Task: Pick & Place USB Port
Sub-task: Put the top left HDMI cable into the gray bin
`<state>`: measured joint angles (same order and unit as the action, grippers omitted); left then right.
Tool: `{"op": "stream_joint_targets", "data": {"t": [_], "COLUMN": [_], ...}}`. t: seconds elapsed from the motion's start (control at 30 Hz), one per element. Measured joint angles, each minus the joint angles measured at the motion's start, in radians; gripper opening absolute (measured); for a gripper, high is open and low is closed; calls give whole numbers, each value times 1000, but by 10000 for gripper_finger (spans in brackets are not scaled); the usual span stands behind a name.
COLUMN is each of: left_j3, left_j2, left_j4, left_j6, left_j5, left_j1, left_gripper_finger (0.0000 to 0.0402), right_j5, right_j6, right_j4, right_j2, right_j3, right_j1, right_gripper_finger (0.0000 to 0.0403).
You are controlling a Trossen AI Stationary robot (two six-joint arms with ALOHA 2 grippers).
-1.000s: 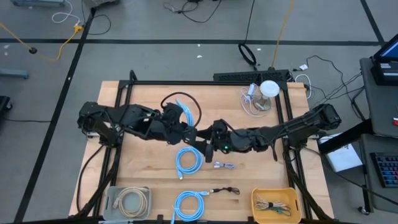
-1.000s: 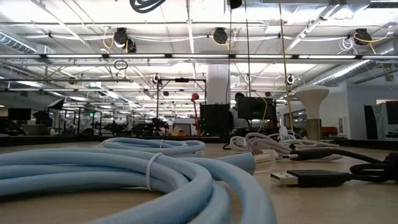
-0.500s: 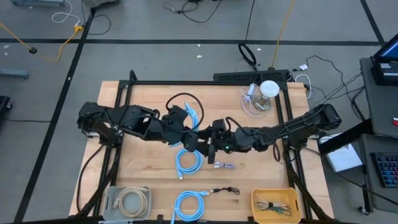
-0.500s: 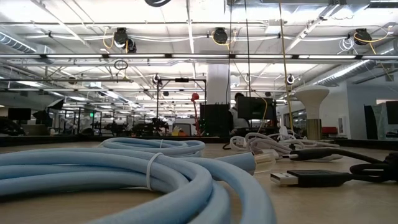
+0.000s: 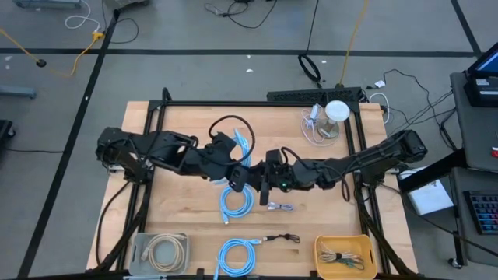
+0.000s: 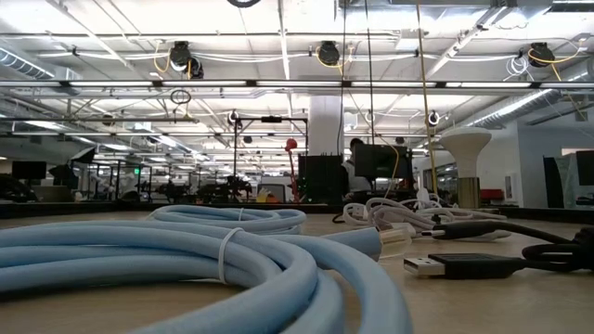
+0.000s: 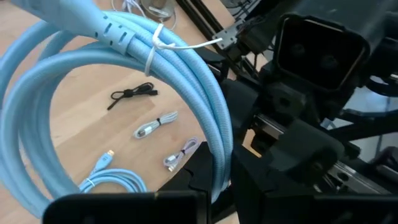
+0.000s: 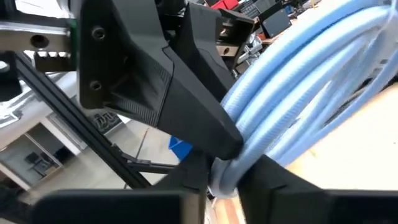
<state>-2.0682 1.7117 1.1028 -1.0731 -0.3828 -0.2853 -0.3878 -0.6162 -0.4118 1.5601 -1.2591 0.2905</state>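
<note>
Where claws meet, blue cable coil (image 5: 240, 145) upright

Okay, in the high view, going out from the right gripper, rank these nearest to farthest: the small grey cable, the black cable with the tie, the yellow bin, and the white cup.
From the right gripper, at the table's middle:
1. Small grey cable, on the wood just toward the front edge.
2. Black cable, farther toward the front edge.
3 and 4. White cup in the back right corner and yellow bin at the front right: too close to call.
</note>
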Motion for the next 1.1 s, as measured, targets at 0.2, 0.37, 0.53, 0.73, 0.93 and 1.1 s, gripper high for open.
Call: {"op": "stream_joint_targets", "data": {"t": [0.2,0.37,0.53,0.73,0.93,1.1], "left_j3": [0,0,1,2,0,31], "left_j2": [-1,0,-23,-121,-257,-357], "left_j4": [-4,-5,-13,-77,127,210], "left_j6": [2,14,69,267,273,89], "left_j5": [7,-10,-12,-32,-91,-252], "left_j1": [0,0,0,-42,-122,-244], "left_gripper_finger": [33,65,136,177,167,141], "right_j5": [2,7,116,232,551,705], "right_j6": [2,-26,-54,-105,-154,-123], "right_j4": [-3,2,-14,-60,-199,-418], "right_j2": [0,0,0,-2,-9,-15], "right_j3": [0,0,0,-2,2,1], "right_j1": [0,-1,-4,-3,-3,1], "right_gripper_finger": [34,34,34,33,33,33]}}
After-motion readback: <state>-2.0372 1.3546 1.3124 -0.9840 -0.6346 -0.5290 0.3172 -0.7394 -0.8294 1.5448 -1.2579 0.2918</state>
